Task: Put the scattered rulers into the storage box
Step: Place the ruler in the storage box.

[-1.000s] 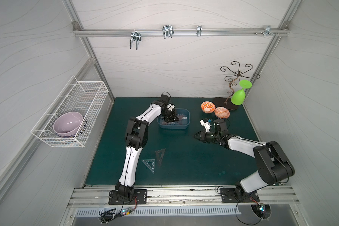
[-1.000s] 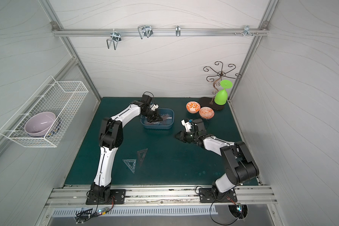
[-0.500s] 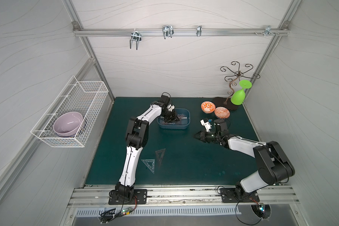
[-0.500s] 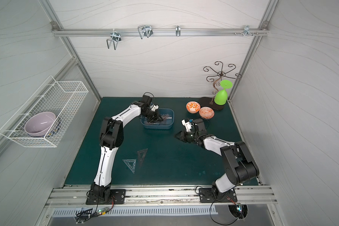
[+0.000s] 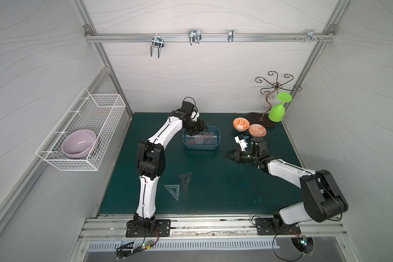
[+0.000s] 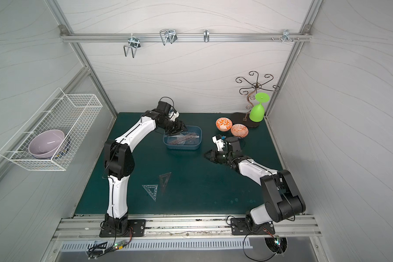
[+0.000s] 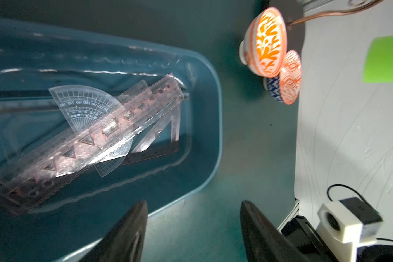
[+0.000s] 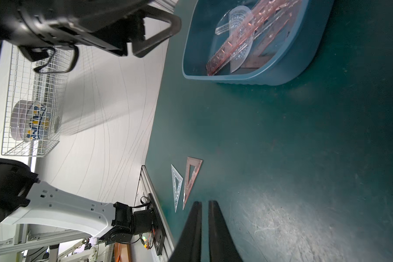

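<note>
We see the left claw (image 5: pixel 199 129) released over the back corner of the box (image 5: pixel 216 147) on its own side, fingers (image 7: pixel 132 226) spread wide with nothing between them; from its wrist, the box rim crosses the gap. The box sits toward the back of the green mat (image 5: pixel 225 195), between the two arms and left of two orange bowls (image 5: pixel 241 124).

Inside it we count a clear protractor (image 7: pixel 84 106), a long pinkish stencil strip (image 7: pixel 100 133) lying slantwise across it, and a smoky triangle (image 7: pixel 154 149) underneath; a further clear piece along one wall is too blurred for us to name.

The right claw (image 5: pixel 228 155) hangs low over bare mat to the right of the box, apart from it, tips aimed toward the left arm's side. Its fingers (image 8: pixel 216 226) are drawn together to a thin slit, clenched on nothing.

Two rulers lie outside: a bluish triangle (image 5: pixel 173 191) and a dark triangle (image 5: pixel 186 180), flat on the mat just beside each other near the front, next to the left arm's lower link and well apart from the box and both claws.

On the left wall, a wire basket (image 5: pixel 104 108) holds a lilac bowl (image 5: pixel 78 143). A green glass (image 5: pixel 278 111) is upside down by a scrolled stand (image 5: pixel 256 118) in the back right corner.
</note>
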Robot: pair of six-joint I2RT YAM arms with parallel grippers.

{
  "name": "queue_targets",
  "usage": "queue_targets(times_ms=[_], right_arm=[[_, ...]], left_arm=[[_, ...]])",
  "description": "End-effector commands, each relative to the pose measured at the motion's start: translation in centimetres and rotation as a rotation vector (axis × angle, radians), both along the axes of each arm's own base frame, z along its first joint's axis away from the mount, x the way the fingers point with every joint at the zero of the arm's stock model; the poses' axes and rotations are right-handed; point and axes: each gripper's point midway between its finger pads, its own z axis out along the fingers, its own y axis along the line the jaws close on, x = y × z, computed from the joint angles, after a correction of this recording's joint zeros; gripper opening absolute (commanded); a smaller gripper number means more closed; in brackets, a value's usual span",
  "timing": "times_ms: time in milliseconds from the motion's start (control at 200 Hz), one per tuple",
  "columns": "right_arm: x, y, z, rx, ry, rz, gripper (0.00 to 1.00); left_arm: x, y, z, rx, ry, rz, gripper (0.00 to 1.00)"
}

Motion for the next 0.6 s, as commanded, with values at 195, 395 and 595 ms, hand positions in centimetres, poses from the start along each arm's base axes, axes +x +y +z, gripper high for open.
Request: queue_targets(times_ms=[195,395,595], right_arm=[[-3.3,1.5,1.6,-0.178,-0.133,0.049,0.18],[-6.2,4.5,0.2,-0.443,-0.277,0.115,0.19],[-8.4,10.4,-1.7,-0.665,-0.418,0.277,0.21]], left_arm=[[-5.5,3.0,8.0,0.016,-0.19,0.048,0.7],[-13.3,7.2,4.2,0.083,-0.133,0.122,0.66],[-18.3,11.3,-1.6,0.109,-0.009,0.236,0.62]])
